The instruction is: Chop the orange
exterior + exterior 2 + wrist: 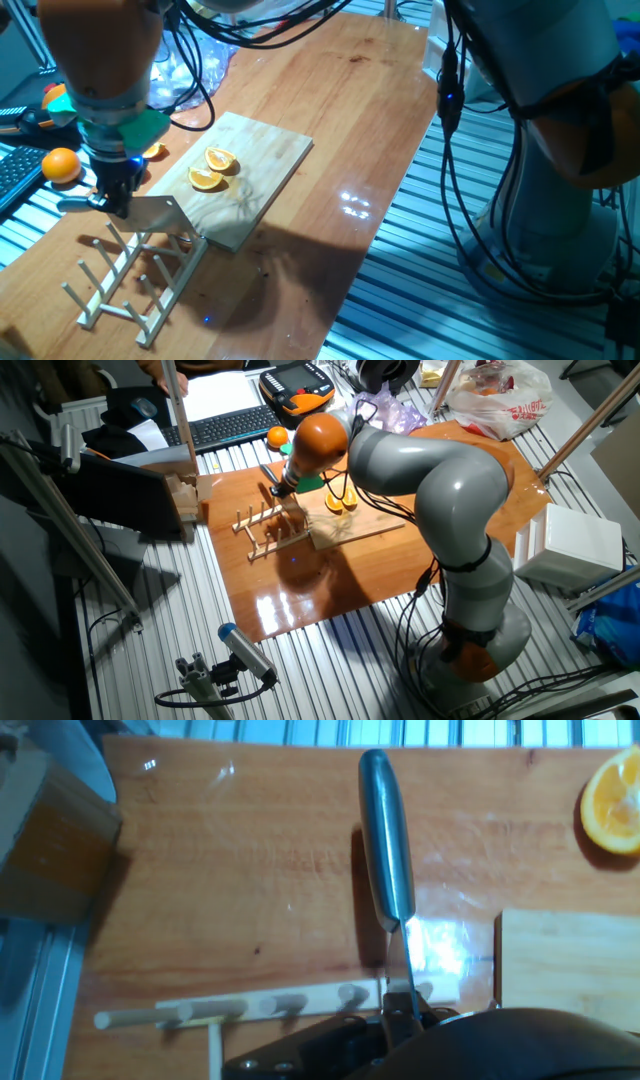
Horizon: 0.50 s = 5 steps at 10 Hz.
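Observation:
The orange lies as two wedge-shaped pieces (213,170) on the pale wooden cutting board (270,165), cut faces up; the other fixed view also shows the pieces (340,501). My gripper (117,200) hangs left of the board, over the table's near corner, shut on a knife (155,212). Its broad blade points toward the board and its grey handle (385,840) sticks out the other way. The hand view sees the blade edge-on, over the end of a peg rack just beside the board's corner (565,960). Knife and orange pieces are apart.
A wooden peg rack (135,275) stands directly under the knife. A whole orange (61,165) and a small orange slice (614,803) lie off the board. A cardboard box (50,845) stands at the table's end. A keyboard (225,425) and a plastic bag (497,398) lie beyond.

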{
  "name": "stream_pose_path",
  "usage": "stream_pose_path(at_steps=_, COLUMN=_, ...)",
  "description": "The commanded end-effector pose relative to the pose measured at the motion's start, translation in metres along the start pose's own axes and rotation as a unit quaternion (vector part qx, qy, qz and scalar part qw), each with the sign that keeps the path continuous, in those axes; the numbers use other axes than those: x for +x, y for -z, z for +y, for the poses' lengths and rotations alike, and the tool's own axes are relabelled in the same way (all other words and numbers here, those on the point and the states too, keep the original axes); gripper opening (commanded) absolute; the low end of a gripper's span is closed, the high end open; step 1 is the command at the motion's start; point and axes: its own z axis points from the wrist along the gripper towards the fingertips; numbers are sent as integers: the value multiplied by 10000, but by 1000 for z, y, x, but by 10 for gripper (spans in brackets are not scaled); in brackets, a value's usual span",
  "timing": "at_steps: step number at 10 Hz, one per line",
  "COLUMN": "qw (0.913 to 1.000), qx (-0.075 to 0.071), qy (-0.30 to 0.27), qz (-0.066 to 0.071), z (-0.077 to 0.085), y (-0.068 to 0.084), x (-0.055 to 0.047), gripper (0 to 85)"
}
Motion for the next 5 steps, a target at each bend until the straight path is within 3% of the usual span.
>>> stream_pose_path(at_steps=1, qw=10000, qx=12, qy=1, qz=-22, z=2, y=6, x=-2, gripper=0)
stream_pose_path(at_steps=3, qw=9999, qx=-20, qy=-10, qz=128, z=3, y=15, x=-1, gripper=0)
stream_pose_path(at_steps=5, qw=9998, qx=-69, qy=-80, qz=177, z=7, y=21, x=0, gripper=0)
